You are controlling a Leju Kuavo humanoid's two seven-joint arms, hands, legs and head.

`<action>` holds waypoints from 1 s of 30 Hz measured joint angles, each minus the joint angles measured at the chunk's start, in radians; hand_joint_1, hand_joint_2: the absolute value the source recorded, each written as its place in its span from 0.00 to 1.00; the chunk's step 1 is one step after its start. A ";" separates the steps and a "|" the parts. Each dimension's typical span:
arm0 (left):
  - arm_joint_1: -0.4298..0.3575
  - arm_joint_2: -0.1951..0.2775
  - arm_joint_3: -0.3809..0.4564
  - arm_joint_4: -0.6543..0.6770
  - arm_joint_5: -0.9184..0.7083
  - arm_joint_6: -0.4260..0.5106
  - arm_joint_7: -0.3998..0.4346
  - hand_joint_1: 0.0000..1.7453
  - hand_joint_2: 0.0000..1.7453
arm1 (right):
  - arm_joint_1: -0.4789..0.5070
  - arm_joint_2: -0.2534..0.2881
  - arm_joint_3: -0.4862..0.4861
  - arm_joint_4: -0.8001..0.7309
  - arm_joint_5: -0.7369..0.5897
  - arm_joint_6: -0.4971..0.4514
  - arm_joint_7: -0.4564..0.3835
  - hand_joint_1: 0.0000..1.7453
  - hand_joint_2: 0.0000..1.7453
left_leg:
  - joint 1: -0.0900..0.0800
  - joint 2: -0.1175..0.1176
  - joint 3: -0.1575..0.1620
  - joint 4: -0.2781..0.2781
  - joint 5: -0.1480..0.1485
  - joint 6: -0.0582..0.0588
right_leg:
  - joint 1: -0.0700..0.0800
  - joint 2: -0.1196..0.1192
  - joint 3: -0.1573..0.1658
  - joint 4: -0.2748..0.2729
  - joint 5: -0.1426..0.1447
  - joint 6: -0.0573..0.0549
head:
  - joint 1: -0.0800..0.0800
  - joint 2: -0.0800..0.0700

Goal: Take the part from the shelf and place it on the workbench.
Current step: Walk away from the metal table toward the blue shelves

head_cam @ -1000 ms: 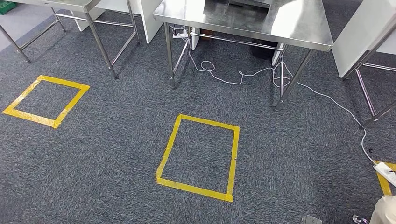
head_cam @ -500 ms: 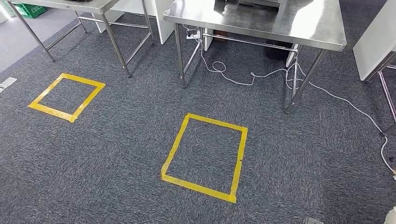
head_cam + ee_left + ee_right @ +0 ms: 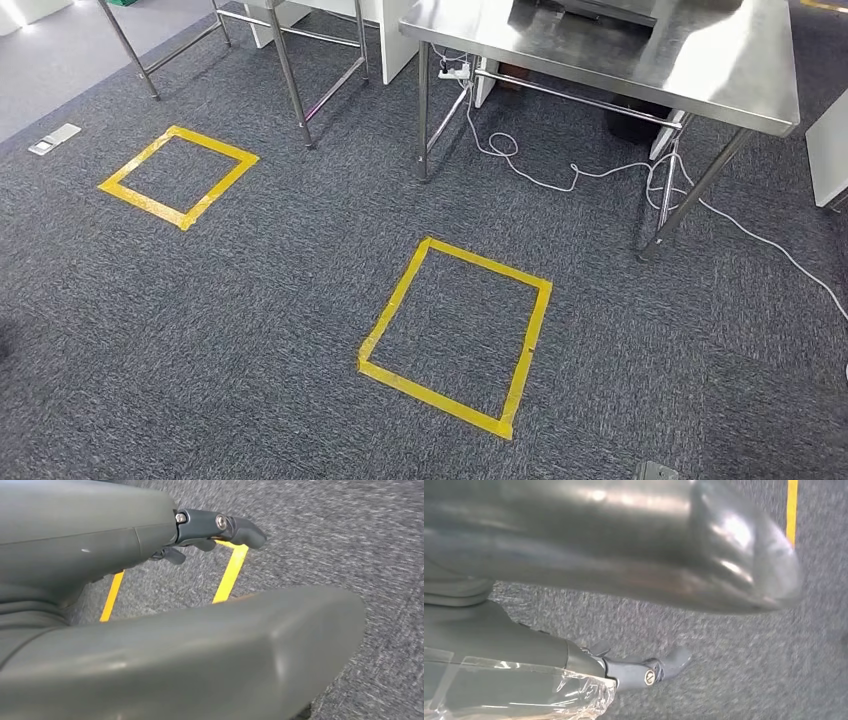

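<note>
A clear plastic-wrapped part [image 3: 519,690] is held against the right hand [image 3: 589,645] over grey carpet [image 3: 250,330]; light and slippery by its look, best gripped firmly. The left hand [image 3: 215,527] hangs with nothing held, fingers apart.

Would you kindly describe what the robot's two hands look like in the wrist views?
The left hand has smooth, rounded grey covers and a thick grey thumb; its darker fingers are fastened with silver screws. The right hand has the same glossy grey covers and a dark finger with a silver screw. Crinkled clear plastic film wraps part of it.
</note>
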 joint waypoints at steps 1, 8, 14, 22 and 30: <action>-0.001 -0.002 0.002 0.000 0.000 0.000 0.000 0.00 0.00 | 0.001 -0.001 0.000 0.001 0.000 0.000 0.000 0.00 0.00 | 0.003 -0.008 -0.003 -0.002 0.004 0.001 | -0.006 0.023 -0.025 0.053 -0.027 0.001 | 0.001 0.000; -0.001 -0.015 0.007 0.000 0.000 0.007 0.018 0.00 0.00 | 0.005 -0.005 0.004 0.007 0.021 -0.013 0.031 0.00 0.00 | 0.008 -0.076 -0.018 0.001 0.019 -0.014 | -0.044 0.070 -0.004 0.038 -0.014 0.058 | 0.004 0.000; 0.001 -0.034 0.012 0.001 0.004 0.015 0.052 0.00 0.00 | -0.002 -0.019 0.028 0.052 0.112 -0.125 0.120 0.00 0.00 | 0.013 -0.088 -0.034 0.017 0.014 -0.051 | -0.041 0.068 0.042 -0.064 0.029 0.017 | 0.000 0.000; -0.001 -0.067 0.013 0.003 -0.034 0.080 0.160 0.00 0.00 | -0.005 -0.056 0.082 0.232 0.246 -0.224 0.374 0.00 0.00 | 0.020 -0.017 -0.104 0.198 -0.063 -0.065 | -0.037 -0.006 0.041 -0.066 0.032 -0.005 | -0.008 0.000; 0.006 -0.089 -0.019 0.010 -0.146 0.164 0.358 0.00 0.00 | 0.010 -0.054 0.123 0.336 0.328 -0.195 0.802 0.00 0.00 | 0.011 -0.009 -0.012 0.009 0.002 -0.021 | -0.021 -0.020 0.040 -0.034 -0.005 0.030 | -0.001 0.000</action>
